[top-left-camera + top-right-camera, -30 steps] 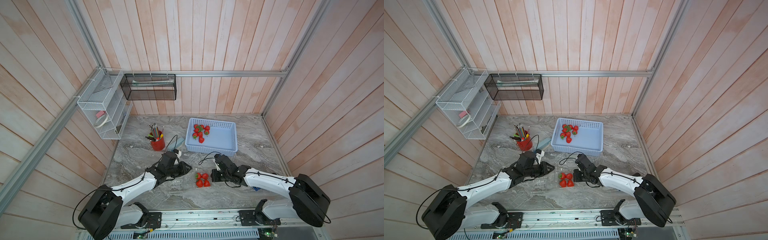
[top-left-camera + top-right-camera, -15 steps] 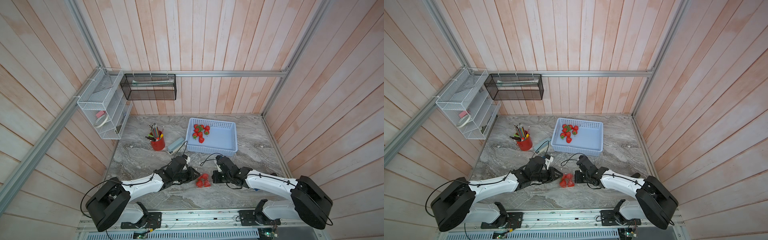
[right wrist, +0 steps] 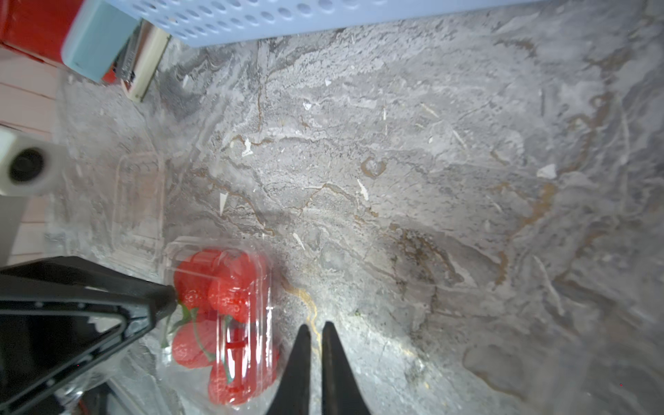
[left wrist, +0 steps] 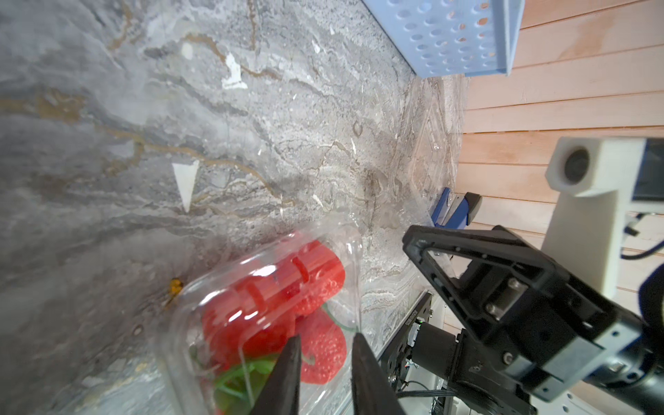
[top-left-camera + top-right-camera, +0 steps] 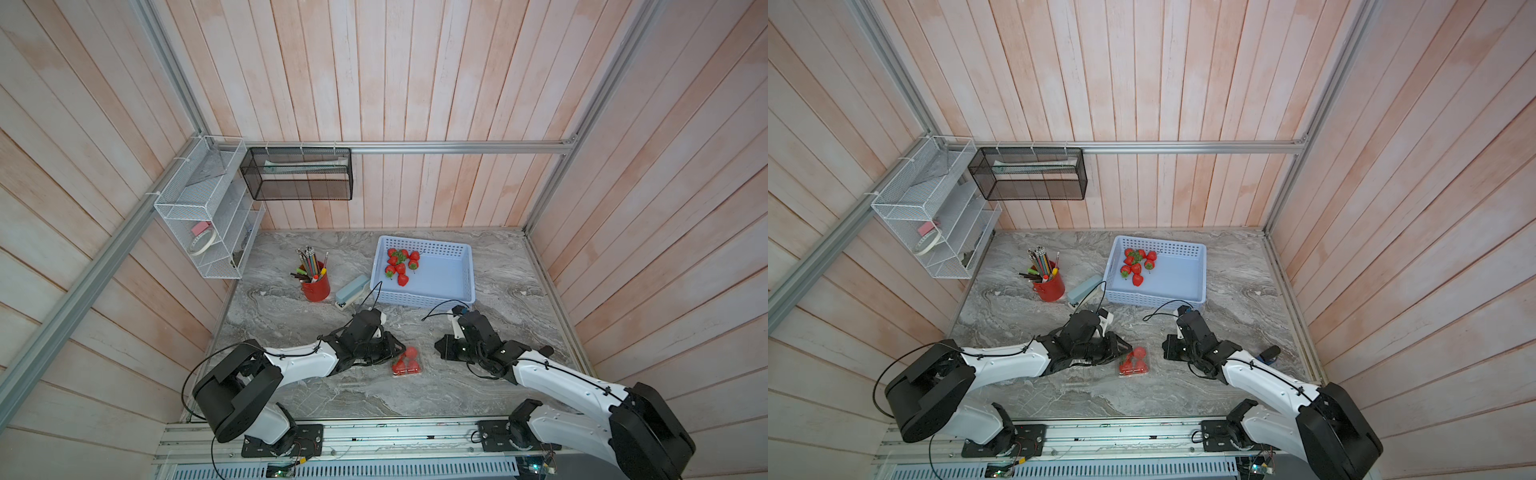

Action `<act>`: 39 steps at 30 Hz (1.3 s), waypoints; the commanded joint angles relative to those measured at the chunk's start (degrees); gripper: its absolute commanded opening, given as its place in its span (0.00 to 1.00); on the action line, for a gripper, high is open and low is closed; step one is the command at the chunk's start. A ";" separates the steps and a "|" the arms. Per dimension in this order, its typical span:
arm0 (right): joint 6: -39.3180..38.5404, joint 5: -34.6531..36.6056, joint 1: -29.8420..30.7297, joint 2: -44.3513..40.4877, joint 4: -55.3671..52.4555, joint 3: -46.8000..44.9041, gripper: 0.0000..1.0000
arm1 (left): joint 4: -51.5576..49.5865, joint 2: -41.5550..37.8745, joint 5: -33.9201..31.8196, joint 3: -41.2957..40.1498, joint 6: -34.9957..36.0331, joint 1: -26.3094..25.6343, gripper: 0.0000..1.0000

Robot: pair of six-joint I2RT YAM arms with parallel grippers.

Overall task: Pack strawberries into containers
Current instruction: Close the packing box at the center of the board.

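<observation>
One container [image 4: 187, 323] holds four strawberries [image 4: 316, 276]; the basket [image 5: 428, 248] holds eight.

Free tabletop [image 5: 405, 332] runs between blue basket [image 5: 424, 297] and packed container [image 5: 419, 360].

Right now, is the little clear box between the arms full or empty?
Full: about four red strawberries pack the clear box.

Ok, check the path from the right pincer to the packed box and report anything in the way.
Nothing visible stands between them: only bare marble lies between the right pincer and the box. The left pincer is at the box's opposite side, off that path.
</observation>
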 commanded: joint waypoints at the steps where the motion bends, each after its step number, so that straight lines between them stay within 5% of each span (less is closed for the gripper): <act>1: -0.39 -5.34 -0.39 -0.87 6.46 -1.42 0.25 | -0.53 0.89 -0.37 1.10 0.52 -0.19 0.27; 7: -1.73 -11.18 -0.38 2.74 12.00 -1.84 0.42 | -0.68 1.11 -0.35 1.25 0.18 -0.23 0.28; 18: -5.22 -14.66 -0.42 11.20 14.02 1.21 0.54 | -1.51 2.34 -1.18 0.94 -0.09 -0.61 0.28; 39: -3.26 -14.83 -0.42 17.79 19.41 1.99 0.35 | -0.22 5.25 -0.87 1.56 0.17 -1.20 0.28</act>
